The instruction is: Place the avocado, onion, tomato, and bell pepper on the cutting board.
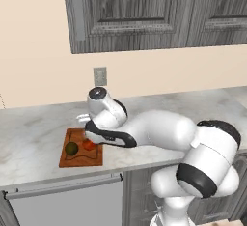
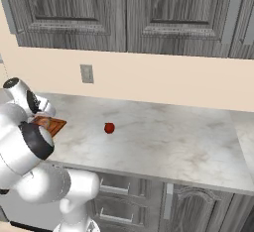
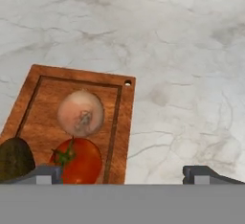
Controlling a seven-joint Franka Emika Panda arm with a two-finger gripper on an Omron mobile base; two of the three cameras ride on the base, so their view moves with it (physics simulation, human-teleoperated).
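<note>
- Cutting board (image 3: 123,117) lies on the marble desk (image 3: 191,74), left part of the hand view; in the left base view it sits near the desk's front edge, under the hand.
- Onion (image 3: 80,113) rests mid-board; tomato (image 3: 76,160) just beside it, stem leaf showing; avocado (image 3: 15,158) at the board's near-left, partly cut by the frame edge.
- End effector (image 3: 122,174) hovers above the board's right rim and bare desk, fingers spread wide, nothing between them.
- Small red item (image 2: 109,128) sits alone on open desk in the right base view, well apart from the board; judged to be the bell pepper, though too small to confirm.
- Task judged three-quarters done; pepper is the remaining fetch.
- Risks: board is already crowded, so a fourth piece set down carelessly could nudge the round onion or tomato and roll it off the rim.
- Long reach across to the pepper; a low sweep of the arm over the board could knock the produce.
- Small, smooth pepper could squirt out of an off-centre pinch.
</note>
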